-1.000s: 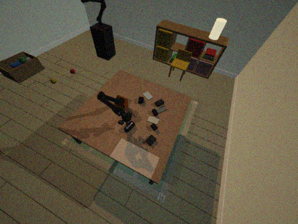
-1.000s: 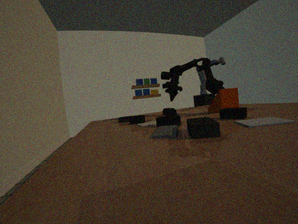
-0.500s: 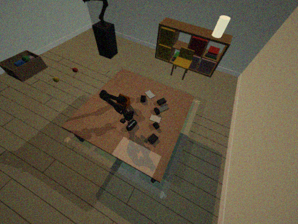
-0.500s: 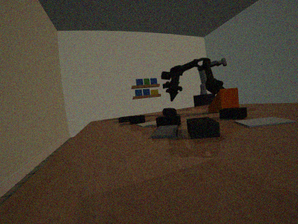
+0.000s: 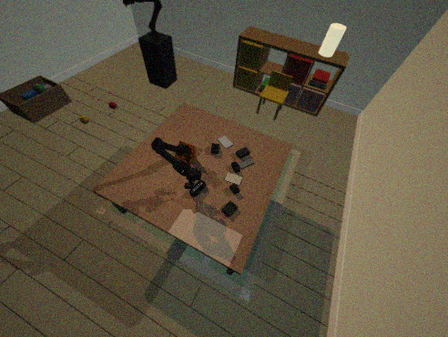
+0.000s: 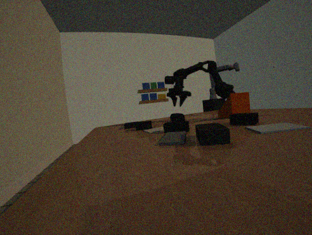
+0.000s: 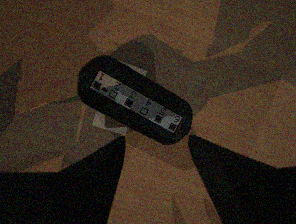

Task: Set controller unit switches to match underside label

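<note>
The dark grey controller unit lies with its underside up, its rounded outline slanting across the wrist view. Its pale label faces the wrist camera: squares 1, 3, 5 and 6 look filled, 2 and 4 empty. The rocker switches are hidden beneath the unit. My gripper is open and empty. In the wrist view its fingertips show at the lower left and lower right, with the unit between and above them; in the exterior view they hang above the bench parts. Whether they touch the unit cannot be told.
Other dark modules stand on the bench, including a block and a small one. A pale flat plate and a grey plate lie among them. An orange block stands near the arm's base.
</note>
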Robot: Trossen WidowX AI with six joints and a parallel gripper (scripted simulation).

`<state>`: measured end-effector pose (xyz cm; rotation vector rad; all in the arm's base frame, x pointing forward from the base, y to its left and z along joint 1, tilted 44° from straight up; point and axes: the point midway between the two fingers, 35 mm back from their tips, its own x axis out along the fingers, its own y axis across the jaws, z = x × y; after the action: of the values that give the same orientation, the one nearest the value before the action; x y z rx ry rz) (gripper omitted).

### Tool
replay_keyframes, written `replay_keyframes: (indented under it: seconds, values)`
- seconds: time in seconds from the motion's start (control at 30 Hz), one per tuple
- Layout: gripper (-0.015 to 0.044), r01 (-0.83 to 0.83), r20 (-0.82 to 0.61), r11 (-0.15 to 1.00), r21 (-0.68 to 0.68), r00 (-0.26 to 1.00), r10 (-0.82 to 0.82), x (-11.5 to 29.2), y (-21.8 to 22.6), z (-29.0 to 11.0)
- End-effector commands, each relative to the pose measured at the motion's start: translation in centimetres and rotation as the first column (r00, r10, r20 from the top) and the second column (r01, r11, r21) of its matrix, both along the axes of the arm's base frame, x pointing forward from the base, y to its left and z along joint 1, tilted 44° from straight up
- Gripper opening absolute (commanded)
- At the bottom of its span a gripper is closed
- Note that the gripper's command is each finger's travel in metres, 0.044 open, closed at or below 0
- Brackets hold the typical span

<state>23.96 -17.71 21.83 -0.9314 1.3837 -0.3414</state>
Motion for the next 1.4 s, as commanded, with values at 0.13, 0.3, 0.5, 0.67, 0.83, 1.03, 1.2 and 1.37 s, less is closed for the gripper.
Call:
replay_keyframes:
  seconds: [0.13, 0.3, 0.5, 0.67, 0.83, 1.03, 1.2, 1.37]
  values:
    - [0.044, -0.458, -0.654, 0.884, 0.097, 0.64, 0.404, 1.6, -2.8, 1.2]
    - [0.044, -0.511, -0.718, 0.846, 0.151, 0.532, 0.449, 1.8, -3.2, 1.3]
    - [0.044, -0.511, -0.718, 0.846, 0.151, 0.532, 0.449, 1.8, -3.2, 1.3]
    - [0.044, -0.511, -0.718, 0.846, 0.151, 0.532, 0.449, 1.8, -3.2, 1.3]
    - [0.044, -0.511, -0.718, 0.846, 0.151, 0.531, 0.449, 1.8, -3.2, 1.3]
    - [0.044, -0.514, -0.721, 0.844, 0.152, 0.526, 0.45, 1.9, -3.8, 0.7]
    - [0.044, -0.517, -0.724, 0.843, 0.153, 0.521, 0.451, 2.0, -4.4, 0.1]
    - [0.044, -0.519, -0.728, 0.841, 0.154, 0.516, 0.452, 2.0, -5.0, -0.4]
